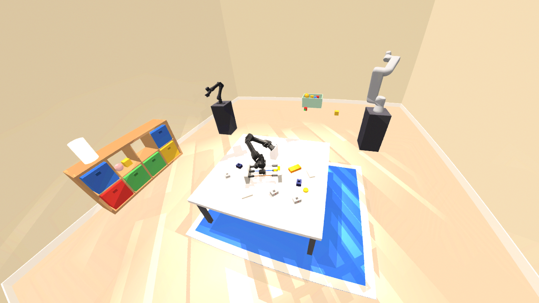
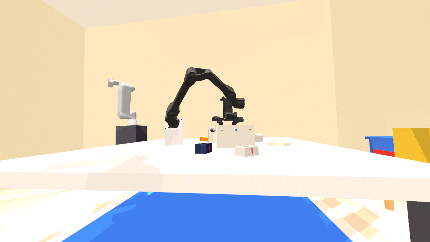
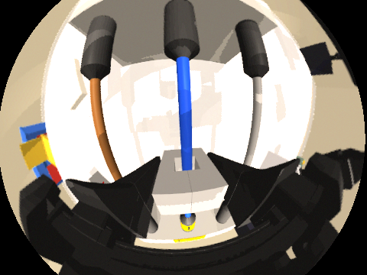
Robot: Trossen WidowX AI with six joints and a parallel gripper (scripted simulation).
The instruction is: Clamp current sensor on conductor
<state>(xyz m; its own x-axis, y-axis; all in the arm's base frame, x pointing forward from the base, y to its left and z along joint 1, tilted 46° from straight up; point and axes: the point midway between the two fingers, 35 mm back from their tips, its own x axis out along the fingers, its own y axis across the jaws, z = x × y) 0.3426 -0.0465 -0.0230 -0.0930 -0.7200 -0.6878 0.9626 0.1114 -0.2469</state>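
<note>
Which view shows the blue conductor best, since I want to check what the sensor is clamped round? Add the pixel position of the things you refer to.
The wrist view: the blue conductor (image 1: 268, 170) (image 3: 184, 99) passes through the sensor (image 3: 189, 187) there. The top view shows it small, partly covered; the exterior, only a blue dot.

I count four pale-grey square blocks (image 1: 227, 176) (image 1: 273, 193) (image 1: 297, 200) (image 2: 243, 152) (image 2: 258, 138) (image 3: 173, 184) with holes, two dark-blue square blocks (image 1: 239, 166) (image 1: 298, 184) (image 2: 200, 148) with holes, three thin curved cables (image 1: 264, 175) (image 1: 268, 170) (image 3: 96, 114) (image 3: 185, 95) (image 3: 258, 107), two flat off-white pieces (image 1: 247, 195) (image 1: 310, 174) (image 2: 276, 144) (image 3: 79, 100), one yellow round disc (image 1: 305, 190) and one orange rectangular box (image 1: 294, 168) (image 2: 203, 139).

Matte black arm (image 1: 254, 150) (image 2: 181, 94); rounded joints; black pincer (image 2: 227, 123) (image 3: 183, 158), wedge-shaped fingers; white base (image 2: 173, 138), dark screws.
</note>
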